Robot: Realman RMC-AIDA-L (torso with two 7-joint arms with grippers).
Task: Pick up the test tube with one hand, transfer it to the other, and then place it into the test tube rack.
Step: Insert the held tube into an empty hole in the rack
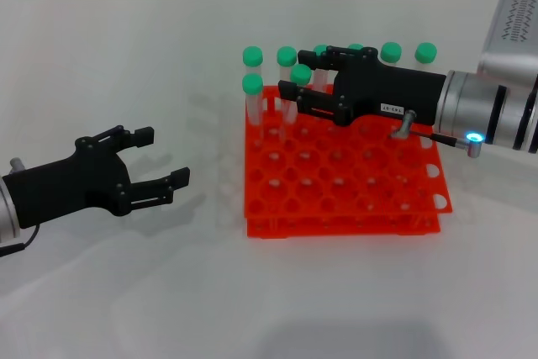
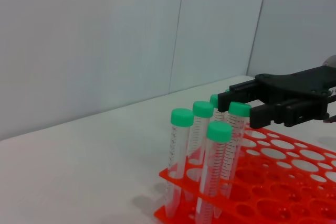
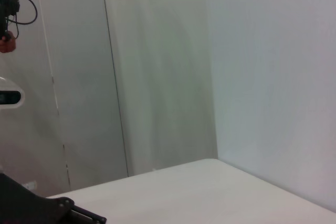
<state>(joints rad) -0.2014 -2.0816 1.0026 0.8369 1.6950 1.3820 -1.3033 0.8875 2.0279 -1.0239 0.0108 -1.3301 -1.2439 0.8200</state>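
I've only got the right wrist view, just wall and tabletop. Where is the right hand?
Observer: The right hand is over the far left corner of the test tube rack.
Operator: Any tube by it?
Observer: Yes, a green-capped test tube stands upright in the rack right at its tip.
Operator: And the left hand?
Observer: The left hand is open and empty, above the table to the rack's left.

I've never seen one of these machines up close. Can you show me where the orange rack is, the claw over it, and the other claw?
test tube rack (image 1: 353, 187): head view, bare top grid.
right end effector (image 1: 294, 81): head view, between its fingertips.
left end effector (image 1: 166, 155): head view, between its fingertips.
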